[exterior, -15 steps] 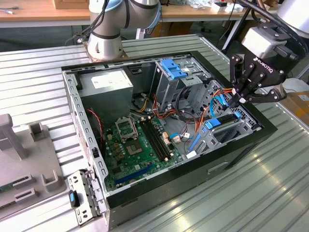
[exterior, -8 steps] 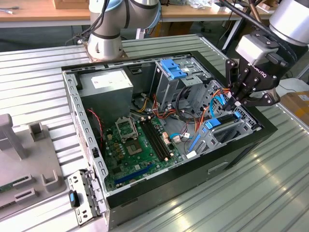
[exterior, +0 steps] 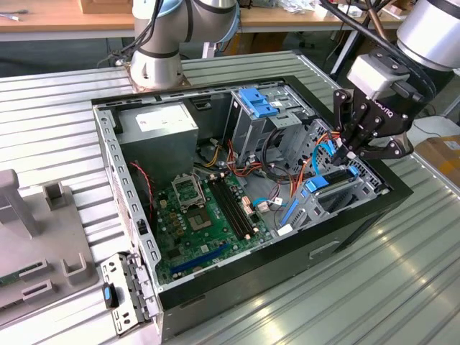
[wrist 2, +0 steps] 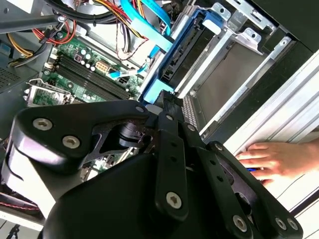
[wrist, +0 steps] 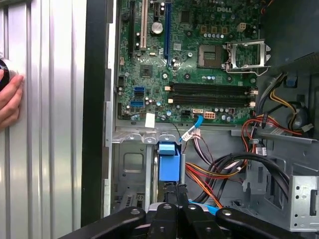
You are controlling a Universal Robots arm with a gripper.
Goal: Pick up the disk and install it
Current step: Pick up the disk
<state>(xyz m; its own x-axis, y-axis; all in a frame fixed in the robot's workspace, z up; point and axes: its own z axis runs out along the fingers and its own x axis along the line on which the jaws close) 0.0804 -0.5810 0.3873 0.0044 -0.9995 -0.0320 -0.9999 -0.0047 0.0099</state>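
Note:
The disk [wrist 2: 185, 54], dark with bright blue side rails, stands on edge in a metal bay slot at the case's corner on the exterior view's right. Its blue end [wrist: 168, 162] points toward my gripper. The blue rails [exterior: 317, 184] also show in the exterior view, just below the gripper. My gripper [exterior: 350, 149] hangs over that bay with its fingers drawn together. The fingertips [wrist 2: 167, 97] sit a little above the disk. In the first wrist view my gripper [wrist: 176, 195] lines up with the blue end.
The open computer case [exterior: 129, 215] lies on a ribbed metal table. Inside are a green motherboard [exterior: 205, 208], a grey box with a white label [exterior: 158, 126], a grey cage with a blue top [exterior: 256, 104] and loose cables [exterior: 287, 165]. A person's hand [wrist 2: 271, 159] rests on the table beside the case.

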